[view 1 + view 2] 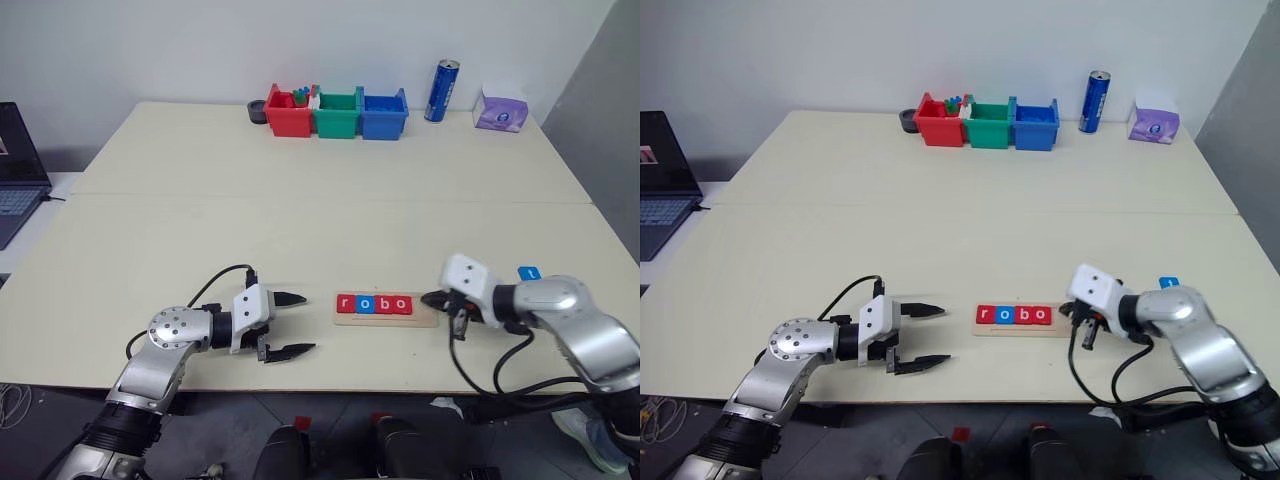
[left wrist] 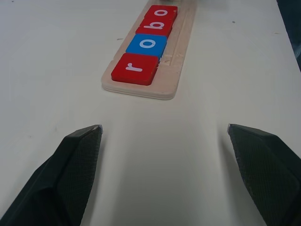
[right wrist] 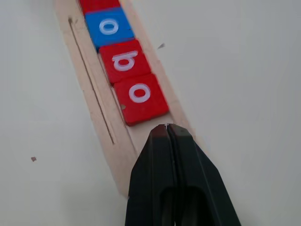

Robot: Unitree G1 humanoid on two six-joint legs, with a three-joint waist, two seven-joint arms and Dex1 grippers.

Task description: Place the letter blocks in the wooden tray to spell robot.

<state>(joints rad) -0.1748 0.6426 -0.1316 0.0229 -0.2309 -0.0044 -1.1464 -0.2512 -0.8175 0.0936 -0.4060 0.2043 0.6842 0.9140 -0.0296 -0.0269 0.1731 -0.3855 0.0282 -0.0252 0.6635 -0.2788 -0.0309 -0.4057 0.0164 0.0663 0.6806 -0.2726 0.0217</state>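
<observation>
While four letter blocks [image 1: 373, 304] already sit in a row in the wooden tray [image 1: 386, 320], reading r, o, b, o in red, blue, red, red, the slot at the tray's right end is bare. This tray lies near the front edge of the tabletop [image 1: 300, 220], between the two arms. A fifth blue letter block [image 1: 529, 273] lies on the tabletop well to the right, behind the right arm. At the tray's right end the right gripper [image 3: 167, 134] hovers over the bare slot, its jaws pressed together with nothing between them. Left of the tray, the left gripper [image 1: 285, 325] points toward it with jaws spread wide and empty. Along the far edge stand red, green and blue plastic bins [image 1: 336, 112], a blue can [image 1: 441, 91] and a purple tissue pack [image 1: 500, 110].
</observation>
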